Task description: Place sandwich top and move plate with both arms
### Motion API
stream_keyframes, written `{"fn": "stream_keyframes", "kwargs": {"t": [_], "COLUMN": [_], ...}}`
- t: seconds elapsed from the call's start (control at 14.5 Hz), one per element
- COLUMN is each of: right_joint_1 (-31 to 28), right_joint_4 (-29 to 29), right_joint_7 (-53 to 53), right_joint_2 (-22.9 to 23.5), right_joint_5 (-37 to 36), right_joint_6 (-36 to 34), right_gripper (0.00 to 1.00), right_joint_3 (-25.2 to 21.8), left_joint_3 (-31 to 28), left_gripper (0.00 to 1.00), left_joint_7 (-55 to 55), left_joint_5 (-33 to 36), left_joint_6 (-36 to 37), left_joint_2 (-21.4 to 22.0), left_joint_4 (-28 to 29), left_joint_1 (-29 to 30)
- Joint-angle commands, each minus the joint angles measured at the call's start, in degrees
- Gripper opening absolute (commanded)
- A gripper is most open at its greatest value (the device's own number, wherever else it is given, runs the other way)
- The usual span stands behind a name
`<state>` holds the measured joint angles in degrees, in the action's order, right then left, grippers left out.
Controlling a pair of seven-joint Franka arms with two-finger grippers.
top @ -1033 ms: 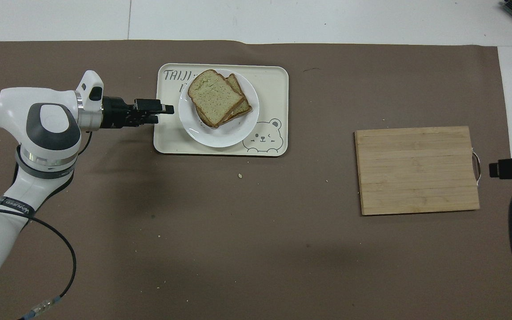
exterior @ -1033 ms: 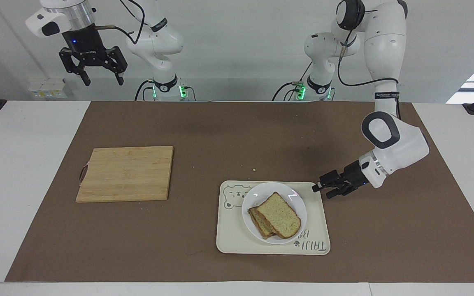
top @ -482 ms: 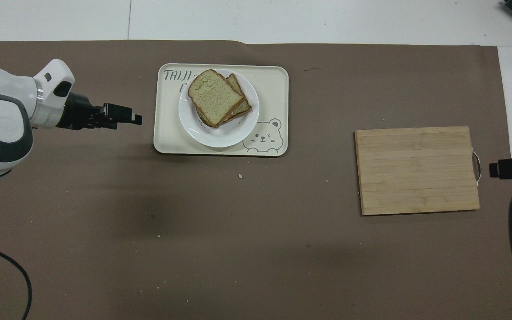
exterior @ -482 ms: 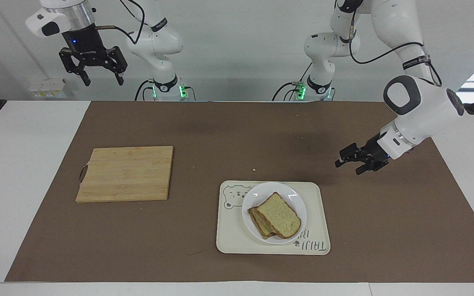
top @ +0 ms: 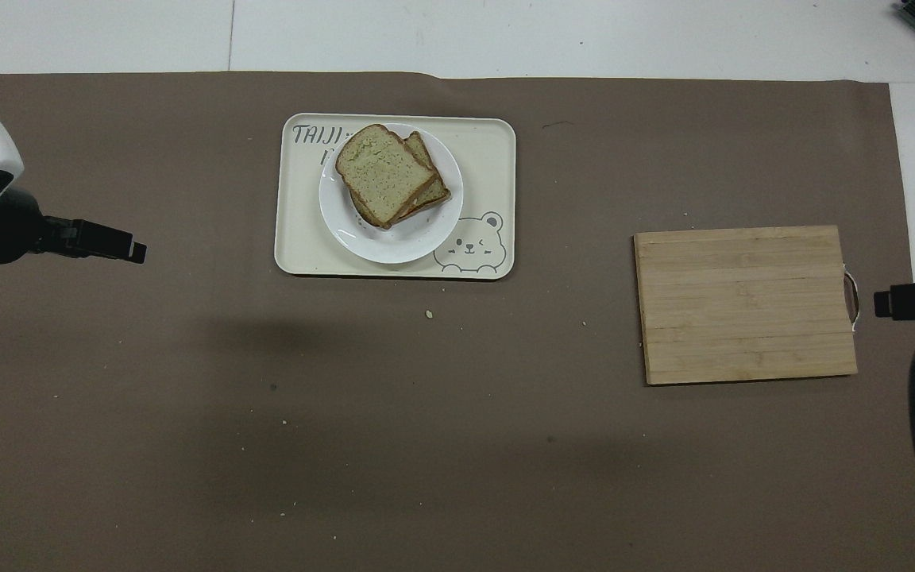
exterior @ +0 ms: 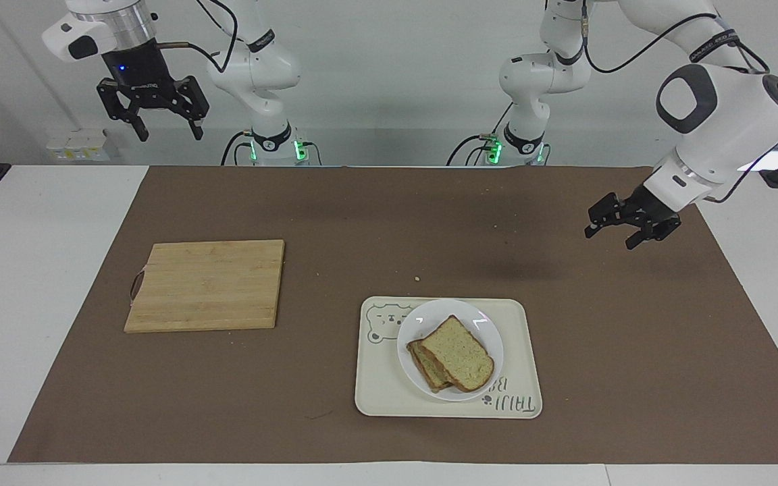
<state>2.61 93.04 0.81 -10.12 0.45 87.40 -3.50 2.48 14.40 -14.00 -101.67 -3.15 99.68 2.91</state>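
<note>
Under the pale speckled brown-crusted sandwich top (exterior: 460,353) only the edge of a second slice (exterior: 423,368) shows, so I cannot tell what lies between them. The top sits on the small round glossy white plate (exterior: 416,320), itself on the cream rectangular bear-printed tray (exterior: 379,378); its long axis runs slantwise, rounded end away from me toward my left arm's end of the counter. My left gripper (exterior: 625,226) hangs open and empty over the brown mat (exterior: 335,216). My right gripper (exterior: 166,125), waiting raised near its base, is open and empty too; from overhead, only its tip shows.

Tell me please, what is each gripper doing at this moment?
Left gripper: open, holding nothing, raised over the brown mat toward the left arm's end.
Right gripper: open, holding nothing, waiting high up near its base.
</note>
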Motion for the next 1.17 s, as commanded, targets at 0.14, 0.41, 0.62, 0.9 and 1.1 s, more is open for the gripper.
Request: {"fn": "stream_keyframes", "kwargs": {"t": [0.14, 0.41, 0.62, 0.9, 1.1], "right_joint_1": [-0.68, -0.68, -0.68, -0.68, -0.68], "right_joint_4": [0.39, 0.39, 0.39, 0.39, 0.39], "right_joint_7": [1.38, 1.38, 1.38, 1.38, 1.38], "right_joint_2": [-0.78, -0.78, -0.78, -0.78, -0.78], "right_joint_5": [-0.1, -0.1, -0.1, -0.1, -0.1], "right_joint_6": [-0.56, -0.56, -0.56, -0.56, -0.56], "right_gripper": [1.0, 1.0, 1.0, 1.0, 1.0], "right_joint_3": [0.34, 0.34, 0.34, 0.34, 0.34], "left_joint_3": [0.42, 0.24, 0.24, 0.33, -0.11], "left_gripper": [1.0, 1.0, 1.0, 1.0, 1.0], "left_joint_7": [-0.6, -0.6, -1.91, -5.42, -6.32], "left_joint_5": [5.99, 8.37, 10.57, 11.19, 11.28], "left_joint_6": [10.6, 17.02, 22.37, 22.49, 22.39], "left_joint_2": [4.64, 9.73, 10.1, 10.01, 10.09], "left_joint_4": [-5.01, -5.9, -10.1, -11.62, -11.44], "left_joint_1": [0.69, 0.69, 0.78, 0.78, 0.69]}}
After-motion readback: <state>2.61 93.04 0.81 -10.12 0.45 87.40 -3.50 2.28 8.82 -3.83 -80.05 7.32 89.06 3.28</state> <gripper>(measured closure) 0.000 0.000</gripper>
